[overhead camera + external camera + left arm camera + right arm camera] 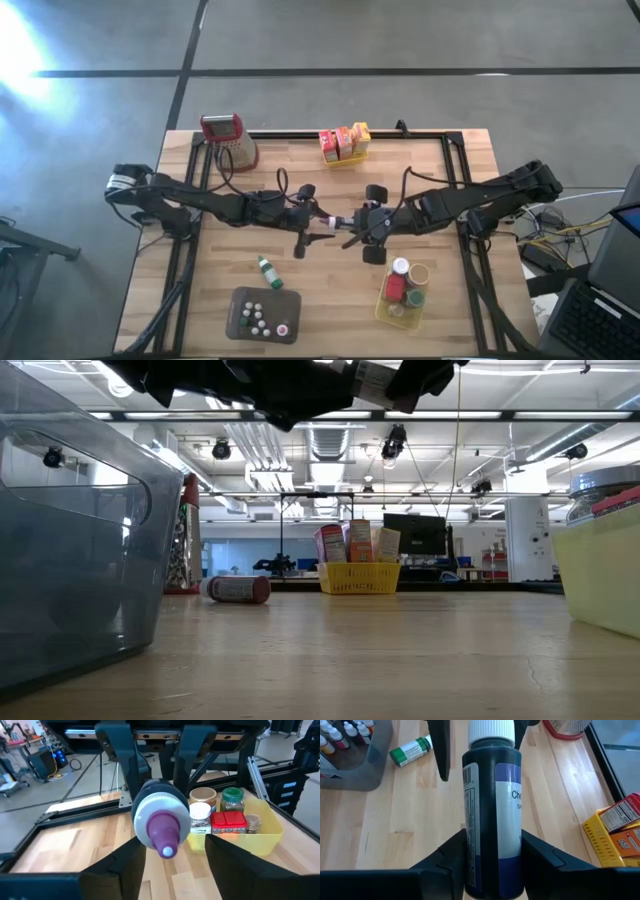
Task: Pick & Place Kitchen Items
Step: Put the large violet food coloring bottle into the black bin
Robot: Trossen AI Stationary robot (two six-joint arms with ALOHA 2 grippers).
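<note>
Glossy dark purple-tipped bottle (pixel 492 820) — clamped in right tool (pixel 352 222), left tool (pixel 322 224) parted around its cap.

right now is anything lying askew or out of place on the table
One small bottle with a green cap and green label lies on its side on the bare wood, beside the grey tray where the other tiny bottles stand upright. Nothing looks spilled or broken.
</note>
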